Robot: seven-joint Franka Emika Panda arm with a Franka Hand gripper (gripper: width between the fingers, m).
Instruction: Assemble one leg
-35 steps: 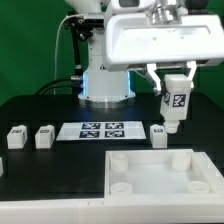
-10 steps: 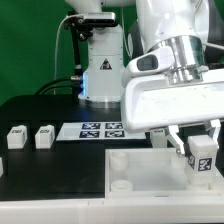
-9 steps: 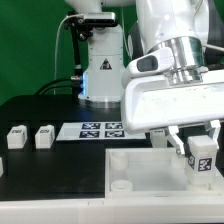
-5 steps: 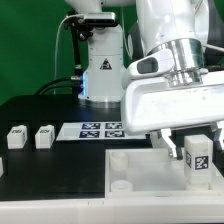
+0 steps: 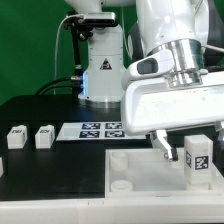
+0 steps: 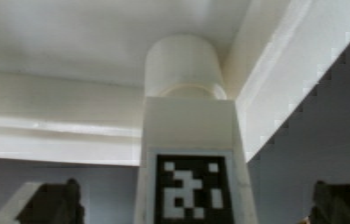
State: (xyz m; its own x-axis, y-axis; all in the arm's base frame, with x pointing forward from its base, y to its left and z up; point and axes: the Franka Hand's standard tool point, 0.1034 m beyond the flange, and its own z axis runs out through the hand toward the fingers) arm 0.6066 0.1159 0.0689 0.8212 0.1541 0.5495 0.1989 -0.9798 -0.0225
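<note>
The leg (image 5: pixel 197 160), a small white post with a black-and-white tag, stands upright on the near right corner of the large white panel (image 5: pixel 135 172), at one of its round sockets. My gripper (image 5: pixel 191 150) straddles it with the jaws apart. The finger (image 5: pixel 164 146) on the exterior view's left is clear of the leg. In the wrist view the leg (image 6: pixel 193 150) runs down the middle with its rounded end against the panel's corner. My gripper (image 6: pixel 198 205) has dark fingers (image 6: pixel 55 203) on each side, with a gap between each finger and the leg.
Two more legs (image 5: pixel 15 137) (image 5: pixel 44 137) lie on the black table at the exterior view's left, and a third (image 5: pixel 1 166) is cut by the frame edge. The marker board (image 5: pixel 100 130) lies behind the panel. The robot base (image 5: pixel 102 70) stands at the back.
The leg has stayed upright at the panel's corner. The jaws have opened and the finger on the exterior view's left has moved away from the leg.
</note>
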